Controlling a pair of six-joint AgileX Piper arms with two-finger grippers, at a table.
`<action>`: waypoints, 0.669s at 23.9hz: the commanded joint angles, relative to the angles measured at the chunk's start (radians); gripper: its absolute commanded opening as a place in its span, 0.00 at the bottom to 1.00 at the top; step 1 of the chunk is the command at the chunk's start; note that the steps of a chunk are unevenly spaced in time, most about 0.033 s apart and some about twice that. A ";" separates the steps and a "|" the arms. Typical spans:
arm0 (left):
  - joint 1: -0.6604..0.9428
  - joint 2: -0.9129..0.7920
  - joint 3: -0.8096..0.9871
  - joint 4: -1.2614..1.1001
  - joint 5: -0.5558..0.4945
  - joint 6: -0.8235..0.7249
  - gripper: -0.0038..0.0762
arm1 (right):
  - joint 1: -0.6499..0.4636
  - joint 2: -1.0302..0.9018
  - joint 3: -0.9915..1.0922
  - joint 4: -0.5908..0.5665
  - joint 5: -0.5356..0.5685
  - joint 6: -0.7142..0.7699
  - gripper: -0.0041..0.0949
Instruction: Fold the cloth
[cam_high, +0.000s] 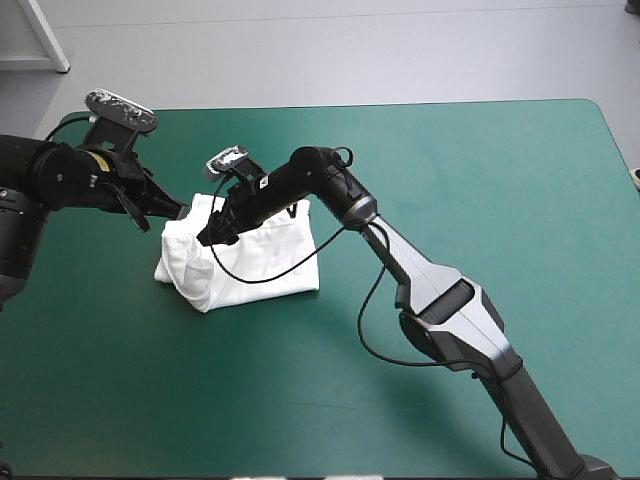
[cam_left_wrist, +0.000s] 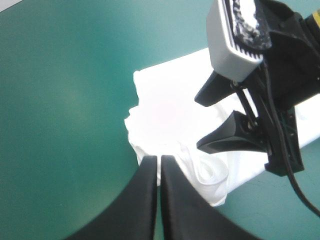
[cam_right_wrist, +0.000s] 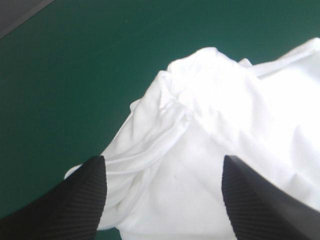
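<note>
Lying left of centre in the high view, on the teal-green cover (cam_high: 480, 200): the T-shirt (cam_high: 255, 262), a rumpled white folded bundle. Clenched on nothing beside its peaked left corner, the left gripper (cam_high: 182, 212); just over the folds, the right gripper (cam_high: 208, 238), its 2 fingers spread apart.

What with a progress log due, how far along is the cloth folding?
Done: the T-shirt already lies as a folded bundle on the teal-green cover. In hand: the left gripper is shut on nothing by its rumpled end, the right gripper open over it. Left: that end looks bunched, so probably smoothing or another fold, then release.
</note>
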 joint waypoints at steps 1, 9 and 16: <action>-0.001 -0.033 -0.033 0.001 -0.033 -0.013 0.07 | -0.052 -0.114 -0.033 0.025 0.031 0.054 0.62; -0.001 -0.033 -0.033 0.043 -0.039 -0.014 0.07 | -0.181 -0.193 -0.029 -0.016 0.049 0.211 0.53; -0.001 -0.020 -0.033 0.054 -0.071 -0.025 0.07 | -0.194 -0.408 0.480 -0.230 0.045 0.137 0.53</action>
